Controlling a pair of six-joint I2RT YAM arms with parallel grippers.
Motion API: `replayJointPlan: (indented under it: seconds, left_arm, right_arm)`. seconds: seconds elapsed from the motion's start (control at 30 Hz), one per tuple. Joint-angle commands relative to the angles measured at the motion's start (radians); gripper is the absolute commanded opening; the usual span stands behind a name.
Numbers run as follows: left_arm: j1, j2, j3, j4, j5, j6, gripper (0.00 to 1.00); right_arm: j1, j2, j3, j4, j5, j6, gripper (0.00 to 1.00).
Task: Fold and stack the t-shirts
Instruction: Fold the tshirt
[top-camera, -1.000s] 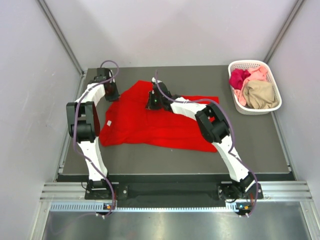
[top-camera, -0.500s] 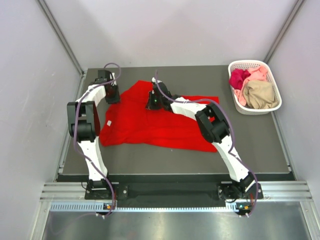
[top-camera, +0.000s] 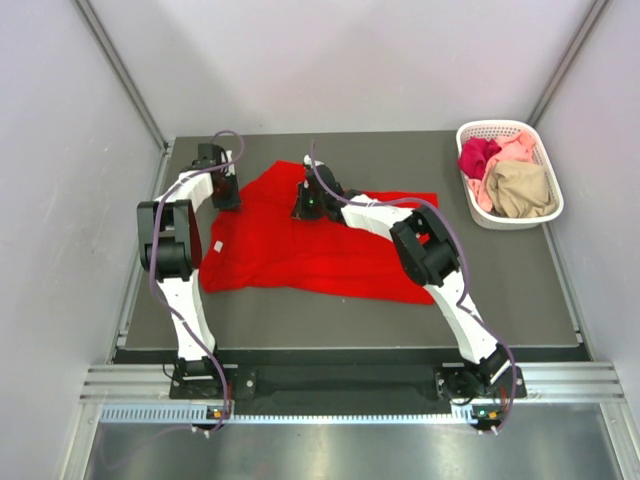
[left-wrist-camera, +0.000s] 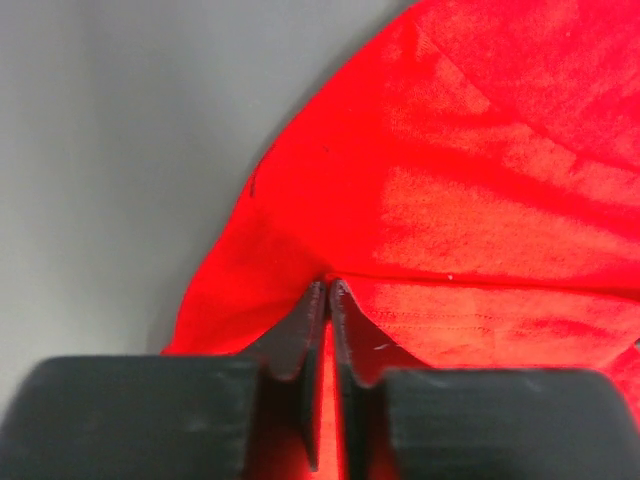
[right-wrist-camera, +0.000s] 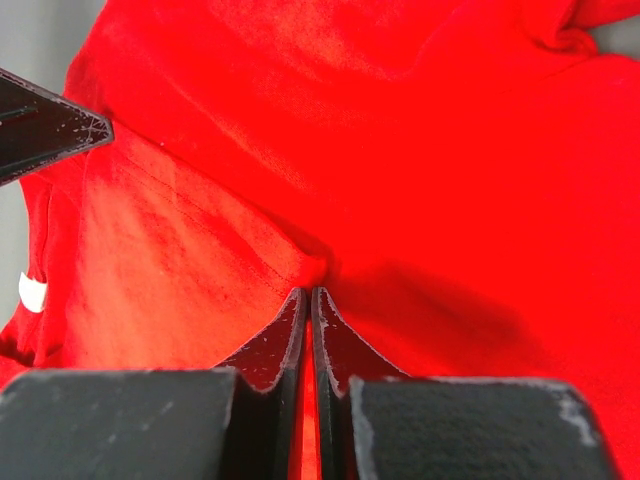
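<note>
I count four t-shirts in all. One, the red t-shirt (top-camera: 320, 245), lies spread and rumpled on the dark table (top-camera: 500, 290), towards its left and middle. The other three sit bunched in the white basket (top-camera: 500, 126) at the far right corner: a magenta t-shirt (top-camera: 477, 155), a pale pink t-shirt (top-camera: 517, 148) and a tan t-shirt (top-camera: 520, 188). There is one basket and two arms, both reaching out over the red cloth.

From the overhead camera I can place the left gripper (top-camera: 226, 195) at the shirt's far left edge and the right gripper (top-camera: 303, 205) near the middle of its far edge, but not how their jaws stand. The wrist cameras settle that. The left gripper (left-wrist-camera: 328, 285) has its jaws drawn to a narrow slit at a hem seam near the shirt's edge, with red cloth showing between them and bare table just beside. The right gripper (right-wrist-camera: 306, 292) has its jaws pressed almost together on a small pucker of the red cloth.

The small white label (top-camera: 217, 246) at the shirt's left edge appears from above and in the right wrist view (right-wrist-camera: 32, 292), but not in the left wrist view. Only the overhead camera shows the basket
</note>
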Motion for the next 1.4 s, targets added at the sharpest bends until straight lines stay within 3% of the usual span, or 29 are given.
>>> replayJointPlan:
  seconds: [0.0, 0.03, 0.4, 0.93, 1.37]
  left_arm:
    - [-0.003, 0.002, 0.023, 0.032, 0.023, 0.002, 0.04]
    - [-0.005, -0.003, 0.024, 0.032, 0.021, -0.001, 0.0]
    - [-0.035, -0.101, 0.047, 0.056, -0.022, -0.066, 0.0]
    - [-0.064, -0.063, 0.123, 0.081, -0.103, -0.053, 0.0]
    - [-0.064, 0.049, 0.21, 0.102, -0.071, -0.055, 0.0]
  right_arm:
    - [0.024, -0.069, -0.004, 0.05, 0.005, -0.012, 0.0]
    - [0.024, -0.07, -0.004, 0.05, 0.005, -0.014, 0.0]
    - [0.029, -0.156, -0.086, 0.111, 0.066, -0.015, 0.0]
    - [0.023, -0.148, -0.085, 0.137, 0.106, -0.021, 0.0]
    - [-0.005, -0.161, -0.126, 0.18, 0.164, -0.017, 0.0]
